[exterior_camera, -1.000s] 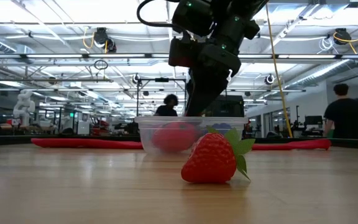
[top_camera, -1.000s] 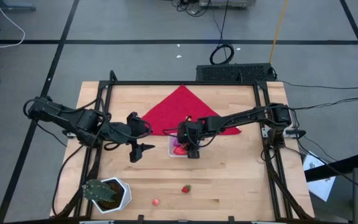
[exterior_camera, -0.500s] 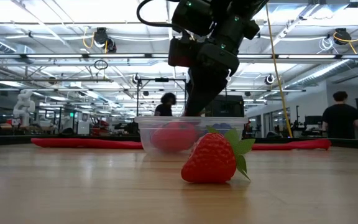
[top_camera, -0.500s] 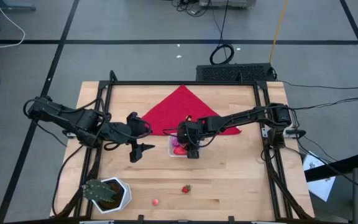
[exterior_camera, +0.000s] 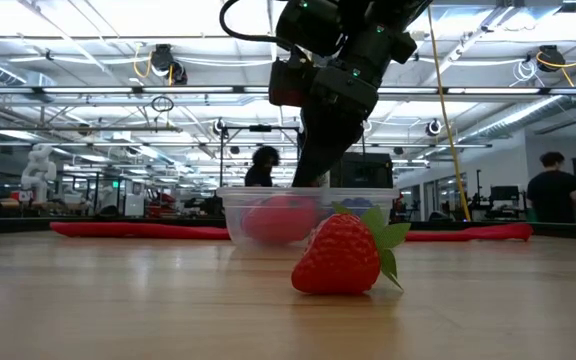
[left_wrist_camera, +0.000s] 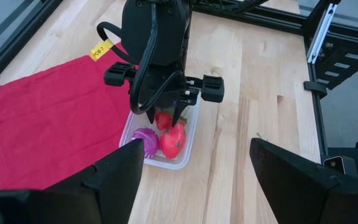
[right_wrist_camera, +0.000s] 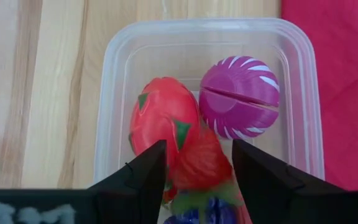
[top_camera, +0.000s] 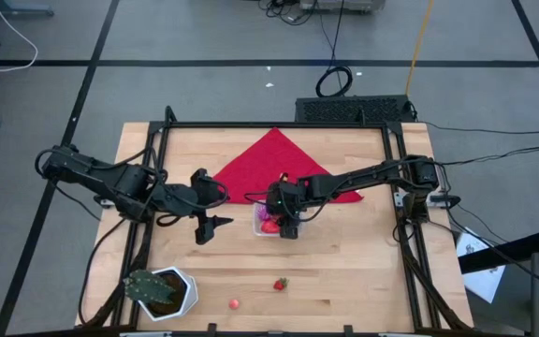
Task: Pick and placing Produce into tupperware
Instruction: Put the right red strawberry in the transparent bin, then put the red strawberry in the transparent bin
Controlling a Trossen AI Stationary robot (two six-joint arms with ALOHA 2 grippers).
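Note:
The clear tub point(top_camera: 262, 223) stands on the table just off the red cloth's near edge. In the right wrist view it holds a red strawberry point(right_wrist_camera: 163, 118), a purple striped ball point(right_wrist_camera: 238, 96) and a bit of purple point(right_wrist_camera: 210, 211). My right gripper point(right_wrist_camera: 197, 146) reaches down into the tub point(left_wrist_camera: 160, 158) and is shut on another strawberry point(right_wrist_camera: 201, 162). A loose strawberry point(top_camera: 280, 284) and a small red ball point(top_camera: 235, 304) lie near the table's near edge. My left gripper point(top_camera: 211, 227) hovers open to the left of the tub. My right gripper pinches the strawberry's red body point(right_wrist_camera: 204, 155) between its two fingers point(right_wrist_camera: 151, 171). It comes from above, pointing down into the tub. The strawberry's leafy end point(right_wrist_camera: 191, 199) points back toward the wrist. It is held near the tub's rim, above the other fruit.
The red triangular cloth point(top_camera: 279, 164) covers the table's far middle. A green plant in a white pot point(top_camera: 162, 290) stands at the near left corner. In the low view the loose strawberry point(exterior_camera: 343, 255) stands in front of the tub point(exterior_camera: 258, 200). People move in the room behind.

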